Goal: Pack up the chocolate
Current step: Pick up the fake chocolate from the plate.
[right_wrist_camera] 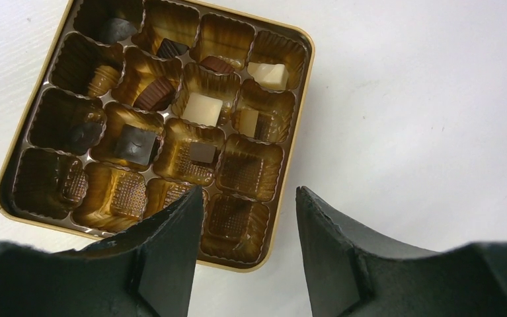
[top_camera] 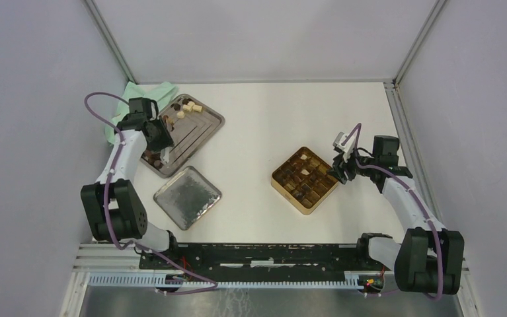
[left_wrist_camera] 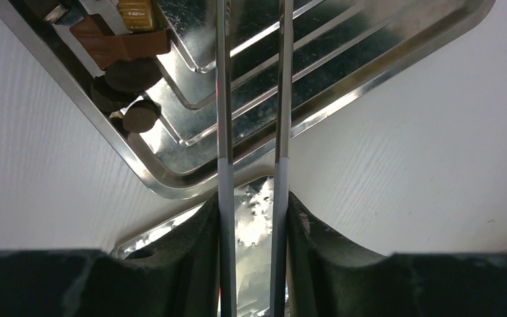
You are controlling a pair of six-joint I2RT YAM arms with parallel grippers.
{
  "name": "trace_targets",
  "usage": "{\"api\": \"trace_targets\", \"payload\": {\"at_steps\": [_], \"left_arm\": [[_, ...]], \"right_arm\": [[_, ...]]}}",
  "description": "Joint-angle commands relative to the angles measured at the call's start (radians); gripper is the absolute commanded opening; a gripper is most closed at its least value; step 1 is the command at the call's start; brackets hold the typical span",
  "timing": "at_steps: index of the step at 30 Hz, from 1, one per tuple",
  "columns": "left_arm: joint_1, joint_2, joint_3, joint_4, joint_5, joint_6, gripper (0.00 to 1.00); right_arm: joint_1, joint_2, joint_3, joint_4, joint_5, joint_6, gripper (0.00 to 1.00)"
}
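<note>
Chocolate pieces (left_wrist_camera: 131, 76), dark to cream, lie on the ribbed steel tray (top_camera: 204, 125) near the table's far-left corner and in the gold square tin (top_camera: 289, 193); thin metal tongs (left_wrist_camera: 223, 99) clenched in the left gripper (left_wrist_camera: 250, 211) may skid a round piece away, while the right gripper (right_wrist_camera: 249, 198) hangs released, empty.

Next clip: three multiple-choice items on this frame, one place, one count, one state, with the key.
1. The gold tin lies: A right of both metal trays; B between them; C on top of one.
2. Metal trays in view: A one; B two; C four.
3. The right gripper is: A open and empty; B fully shut; C out of view.
Key: 1A, the top view shows it to their right. 2B, one far, one near. 3A, its jaws stand apart with nothing between.
</note>
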Motion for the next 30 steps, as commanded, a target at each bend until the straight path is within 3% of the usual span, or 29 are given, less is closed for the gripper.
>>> {"api": "trace_targets", "payload": {"at_steps": [1,30], "left_arm": [[0.017,0.051,0.076,0.034,0.038,0.072,0.41],[0.017,0.275,0.219,0.013,-0.016,0.093,0.48]], "right_arm": [[0.01,0.0,0.032,0.001,0.016,-0.011,0.6],[0.011,0.008,0.033,-0.004,0.021,-0.027,0.6]]}}
